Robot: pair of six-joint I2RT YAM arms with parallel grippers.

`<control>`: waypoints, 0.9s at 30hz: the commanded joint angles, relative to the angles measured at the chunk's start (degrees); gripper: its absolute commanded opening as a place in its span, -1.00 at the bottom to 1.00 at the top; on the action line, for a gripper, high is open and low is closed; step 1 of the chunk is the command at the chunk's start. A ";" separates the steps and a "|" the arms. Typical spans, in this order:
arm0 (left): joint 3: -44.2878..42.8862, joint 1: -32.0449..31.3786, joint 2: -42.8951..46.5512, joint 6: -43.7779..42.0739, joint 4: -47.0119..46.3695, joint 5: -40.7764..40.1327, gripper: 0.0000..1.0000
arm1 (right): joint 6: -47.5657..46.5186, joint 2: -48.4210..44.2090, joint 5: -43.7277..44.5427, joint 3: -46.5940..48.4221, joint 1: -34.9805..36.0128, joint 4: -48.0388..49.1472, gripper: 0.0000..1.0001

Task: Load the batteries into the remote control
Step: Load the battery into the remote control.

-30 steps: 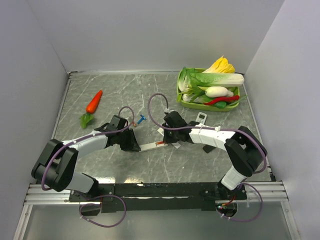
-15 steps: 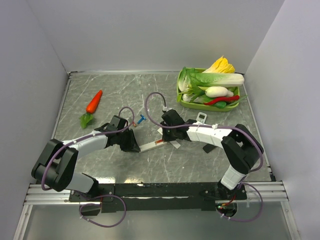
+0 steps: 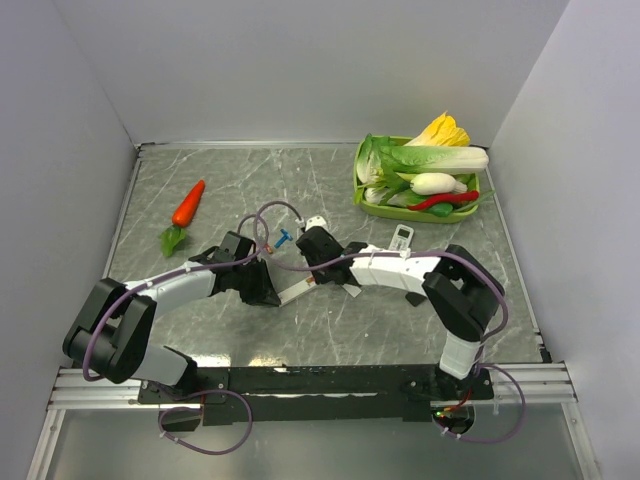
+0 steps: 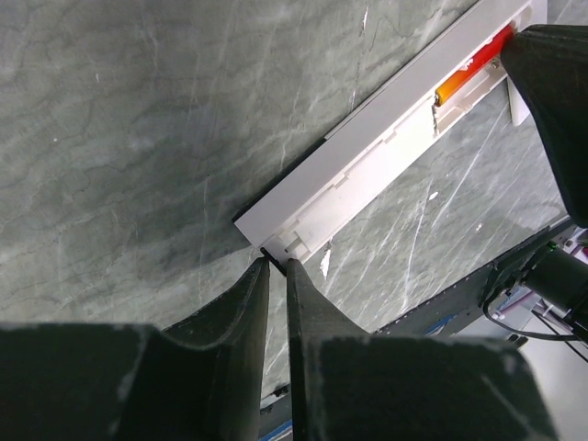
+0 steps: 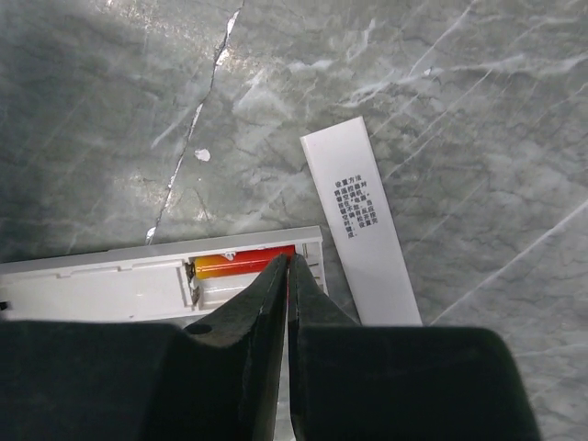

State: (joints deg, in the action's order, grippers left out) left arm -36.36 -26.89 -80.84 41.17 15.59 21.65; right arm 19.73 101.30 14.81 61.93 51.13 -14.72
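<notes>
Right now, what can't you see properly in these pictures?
- A second battery: the right wrist view shows one battery in the remote control; the right gripper covers the slot beside it.
- Left gripper: left wrist view, can't tell whether it pinches the remote control's end or only touches it.
- Back cover print: right wrist view, too small to read.

Tiny Chinese print on white back cover point(image 5: 360, 220), unreadable
</notes>
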 commanded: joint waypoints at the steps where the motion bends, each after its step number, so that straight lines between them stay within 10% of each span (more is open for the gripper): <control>1: -0.47 -0.26 0.77 -0.48 -2.15 -1.35 -0.67 | -2.93 4.69 2.32 1.35 2.83 -6.36 -0.80; 16: -0.20 -0.09 4.54 0.14 -0.66 -3.19 -0.50 | -8.91 -1.79 -3.11 5.91 4.68 -8.74 -0.75; 27: -0.03 2.90 12.10 0.67 1.72 -9.42 -0.18 | -10.42 -14.62 -11.46 11.28 -0.85 -12.70 -0.04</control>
State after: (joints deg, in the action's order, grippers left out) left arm -36.27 -25.43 -72.73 41.36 16.53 16.14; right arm 9.21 94.37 7.44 71.68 53.80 -26.13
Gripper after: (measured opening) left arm 0.376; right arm 0.416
